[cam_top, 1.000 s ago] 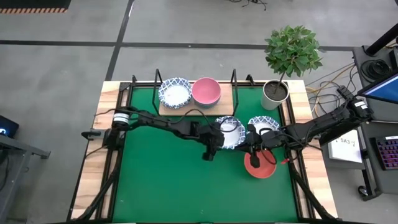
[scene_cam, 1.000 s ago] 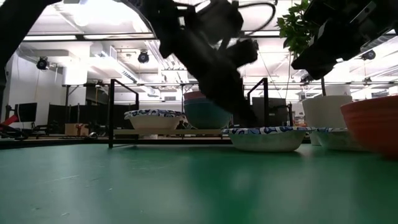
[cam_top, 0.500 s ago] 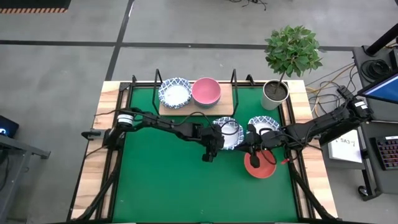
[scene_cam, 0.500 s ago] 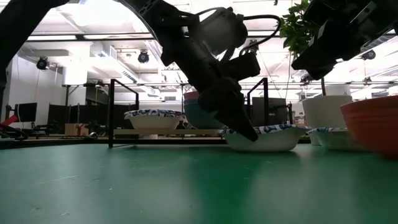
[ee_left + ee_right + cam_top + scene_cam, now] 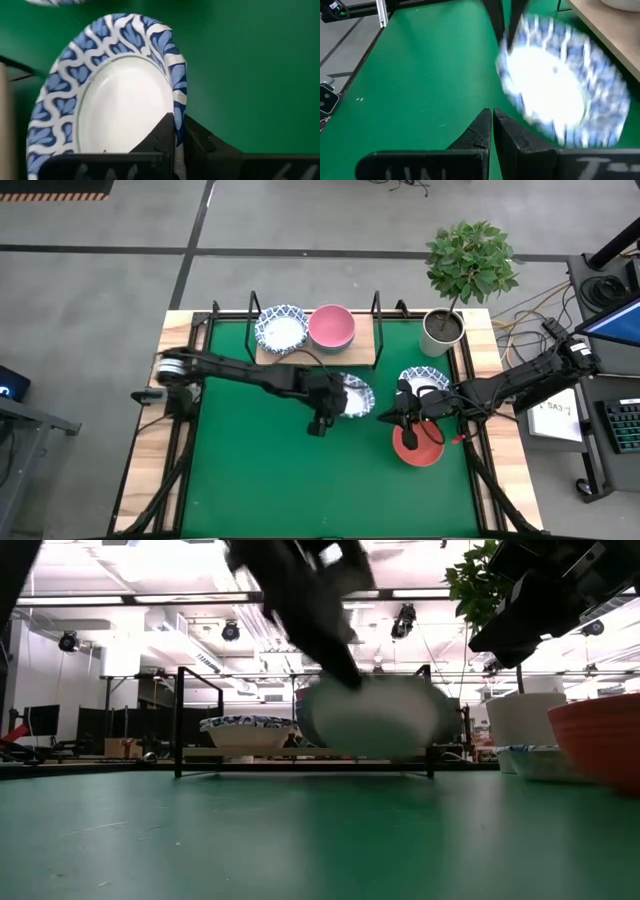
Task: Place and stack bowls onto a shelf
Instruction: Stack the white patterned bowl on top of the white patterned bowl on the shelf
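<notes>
My left gripper [image 5: 335, 405] is shut on a white bowl with a blue-patterned rim [image 5: 353, 394], which hangs tilted above the green mat [image 5: 370, 718]. The shelf [image 5: 315, 352] stands at the mat's far edge. On its wooden board rest another patterned bowl [image 5: 281, 328] and a pink bowl [image 5: 331, 327]. A third patterned bowl [image 5: 424, 380] and a red bowl [image 5: 418, 446] sit on the mat at the right. Between those two, my right gripper [image 5: 388, 417] hovers shut and holds nothing [image 5: 492, 122]. My left gripper pinches the bowl's patterned rim [image 5: 179, 107], one finger inside the bowl and one outside. The fingers slant down from above on the bowl's left side. The bowl is lifted clear of the mat and tipped, its underside [image 5: 372, 720] toward the table's near edge.
A white plant pot [image 5: 441, 330] with a leafy plant stands at the mat's far right corner. The shelf's black wire uprights [image 5: 180, 720] rise at both ends of the board. Open green mat [image 5: 270, 470] lies at the near left.
My left gripper has shut on the patterned bowl's rim and gone up and toward the table's left edge. The bowl, flat on the mat a second ago, first tipped on one side and now hangs tilted, clear of the mat.
</notes>
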